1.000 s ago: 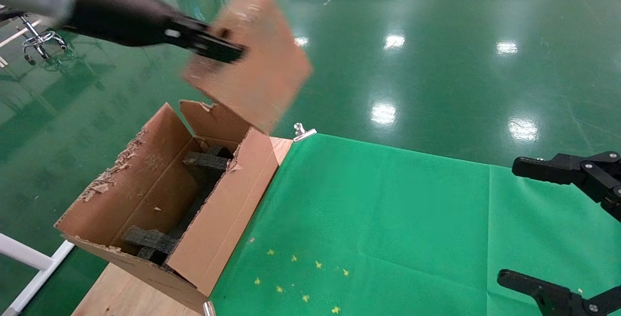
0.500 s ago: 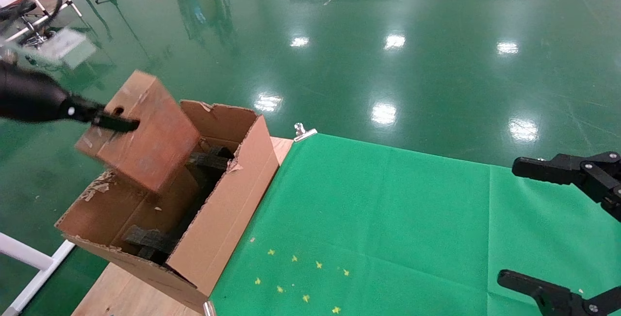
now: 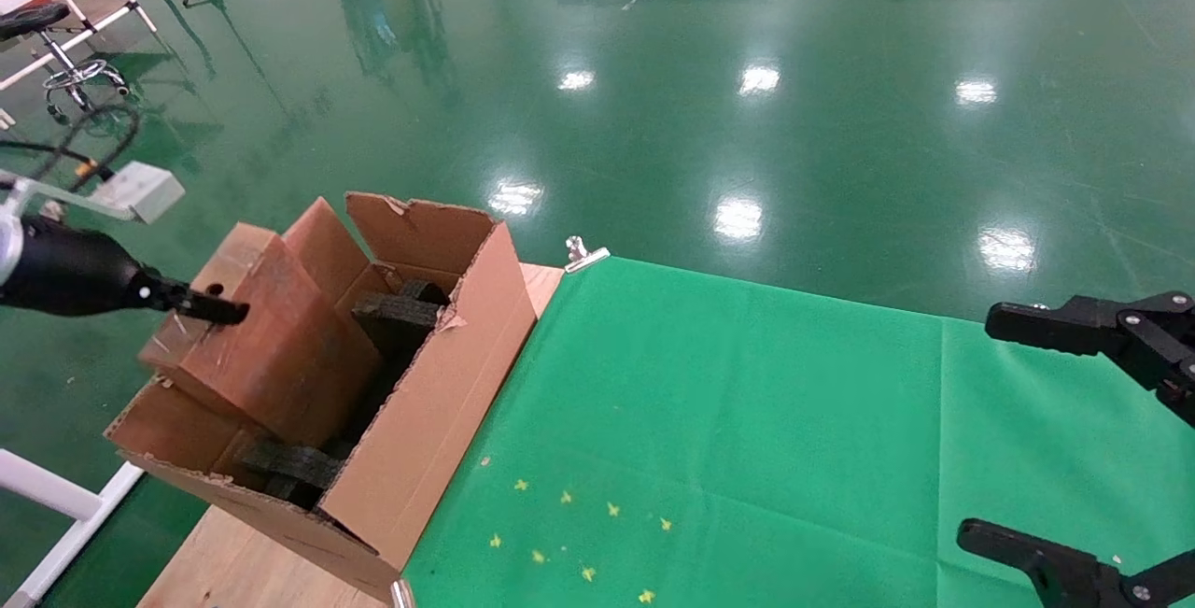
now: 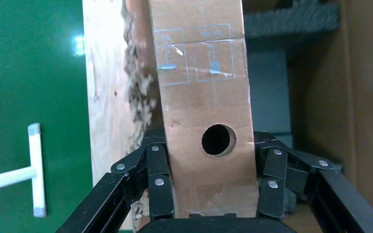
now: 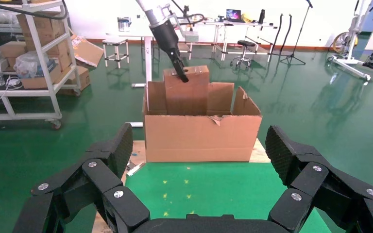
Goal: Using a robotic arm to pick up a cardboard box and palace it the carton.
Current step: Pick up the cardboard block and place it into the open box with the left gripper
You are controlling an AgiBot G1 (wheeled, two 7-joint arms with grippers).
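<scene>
Cardboard box (image 3: 266,346), stiff, probably light, tape-slick, held tilted half inside carton (image 3: 439,384) on tabletop (image 3: 233,571), left tool (image 4: 213,191) clamped across its narrow holed end; right tool (image 5: 199,194) idle, spread apart.

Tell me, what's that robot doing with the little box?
The left pincer is shut on the box and has it partly down inside the carton, still being lowered, tilted, beside the black foam pieces. It hasn't let go yet. The right pincer is open and parked off to the side over the green cloth, not touching anything.
</scene>
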